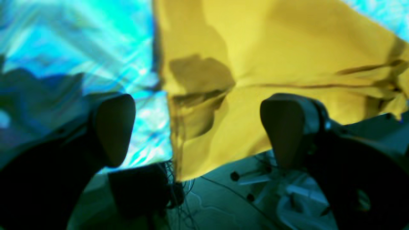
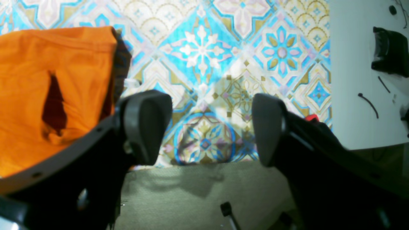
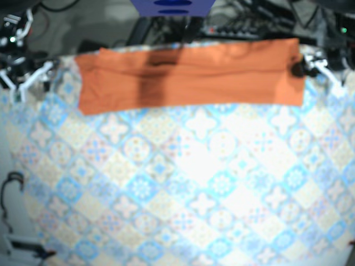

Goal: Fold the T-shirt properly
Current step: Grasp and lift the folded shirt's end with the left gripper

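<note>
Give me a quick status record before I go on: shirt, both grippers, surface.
shirt: orange T-shirt, folded into a long strip across the top of the base view
left: left gripper open, at one end of the strip, holding nothing
right: right gripper open, beside the other end, holding nothing
surface: patterned tablecloth under the strip

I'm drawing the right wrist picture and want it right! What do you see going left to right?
First the orange T-shirt → the right gripper, open over the table → the white panel with black parts.
</note>
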Action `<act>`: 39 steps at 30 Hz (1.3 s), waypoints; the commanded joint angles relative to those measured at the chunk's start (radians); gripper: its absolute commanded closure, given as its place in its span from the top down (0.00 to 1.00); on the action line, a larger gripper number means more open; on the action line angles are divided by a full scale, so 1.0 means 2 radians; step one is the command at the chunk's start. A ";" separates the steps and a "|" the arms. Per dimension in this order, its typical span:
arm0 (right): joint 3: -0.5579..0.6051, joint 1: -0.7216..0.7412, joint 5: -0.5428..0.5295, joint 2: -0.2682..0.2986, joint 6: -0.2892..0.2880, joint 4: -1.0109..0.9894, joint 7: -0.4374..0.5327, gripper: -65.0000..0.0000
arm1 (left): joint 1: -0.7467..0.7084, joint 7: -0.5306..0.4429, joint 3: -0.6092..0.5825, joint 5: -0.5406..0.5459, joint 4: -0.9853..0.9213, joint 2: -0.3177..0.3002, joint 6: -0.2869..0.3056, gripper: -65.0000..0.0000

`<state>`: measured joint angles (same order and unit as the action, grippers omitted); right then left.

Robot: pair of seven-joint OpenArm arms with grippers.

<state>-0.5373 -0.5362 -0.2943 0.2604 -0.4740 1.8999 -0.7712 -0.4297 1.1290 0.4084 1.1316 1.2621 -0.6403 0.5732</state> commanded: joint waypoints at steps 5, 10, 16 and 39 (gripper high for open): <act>-0.003 0.001 -0.002 0.008 0.001 0.009 0.011 0.65 | 0.007 -0.003 0.004 0.011 0.005 -0.006 0.005 1.00; -0.003 0.000 -0.002 0.008 0.001 0.009 0.011 0.65 | 0.032 -0.003 0.003 0.012 -0.061 -0.005 0.034 1.00; -0.003 -0.001 -0.002 0.008 0.001 0.009 0.011 0.65 | 0.052 -0.001 0.003 0.013 -0.119 -0.005 0.062 1.00; -0.003 -0.001 -0.002 0.008 0.001 0.011 0.011 0.65 | 0.063 0.044 -0.021 0.033 -0.088 0.042 0.062 1.00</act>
<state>-0.5354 -0.5369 -0.2920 0.2600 -0.4740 1.9007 -0.7712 -0.2970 1.1843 0.3710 1.2163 1.0817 -0.5503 0.7063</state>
